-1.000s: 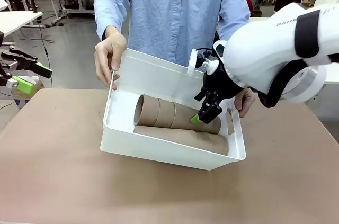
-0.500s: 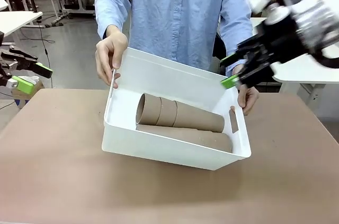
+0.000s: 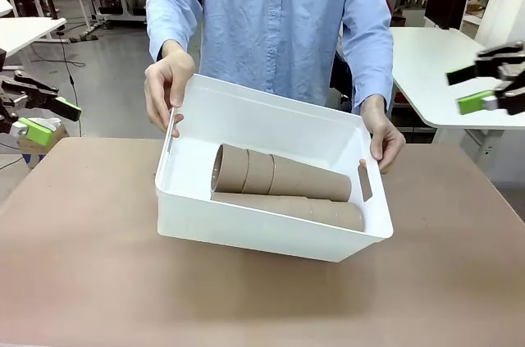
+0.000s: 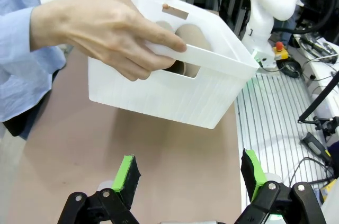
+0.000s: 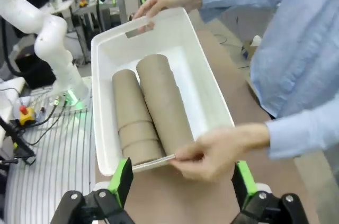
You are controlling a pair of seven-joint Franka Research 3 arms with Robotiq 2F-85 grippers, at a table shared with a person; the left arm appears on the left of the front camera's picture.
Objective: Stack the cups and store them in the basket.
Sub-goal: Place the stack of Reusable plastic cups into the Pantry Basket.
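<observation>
Two stacks of tan tapered paper cups (image 3: 283,176) lie inside large white plastic basket (image 3: 271,240), well left of empty, spread right gripper (image 3: 484,89); left gripper (image 4: 188,173) likewise agape. Risk: person's hands tilt basket, stacks may roll

- The lower stack of cups (image 3: 287,206) is partly hidden behind the basket's near wall (image 3: 262,228).
- The right gripper (image 3: 492,83) is cut off at the 3 o'clock edge.
- The left gripper (image 3: 37,113) is cut off at the 9 o'clock edge.
</observation>
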